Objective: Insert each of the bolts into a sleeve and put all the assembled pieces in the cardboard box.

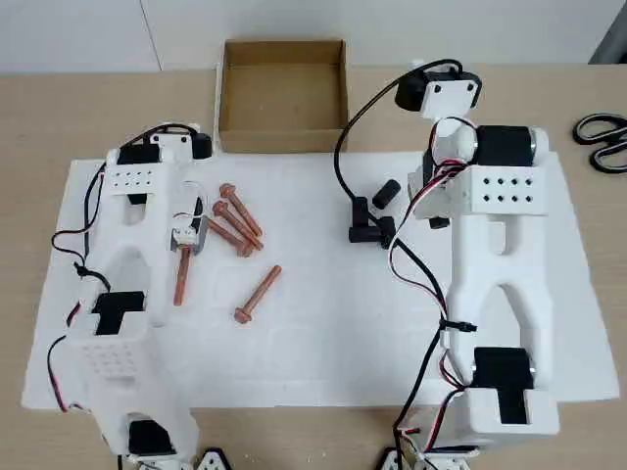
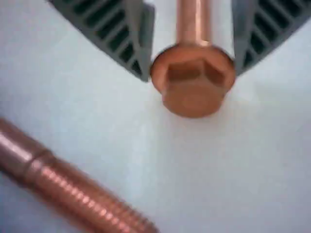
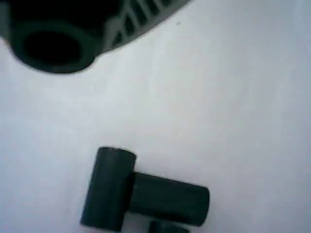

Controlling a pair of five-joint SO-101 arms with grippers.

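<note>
- A white foam sheet [image 1: 323, 333] is spread over the middle of the table.
- A light wooden table [image 1: 59, 108] is seen around the sheet on all sides.
- Black-handled scissors [image 1: 602, 137] are laid on the bare wood at the right edge, off the sheet.
- A pale wall [image 1: 98, 29] is seen behind the table.

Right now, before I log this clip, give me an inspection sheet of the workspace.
Surface: white foam sheet on a wooden table.
Job's things: copper bolts on the sheet's left; black sleeves near its middle; cardboard box behind, empty.
Clutter: scissors at the table's right edge.
End effectors: left end effector open astride one bolt; right end effector beside a sleeve, grip unclear.
Cables: black cable loops over the sheet past the sleeves.
Surroundings: pale wall behind the table.
</note>
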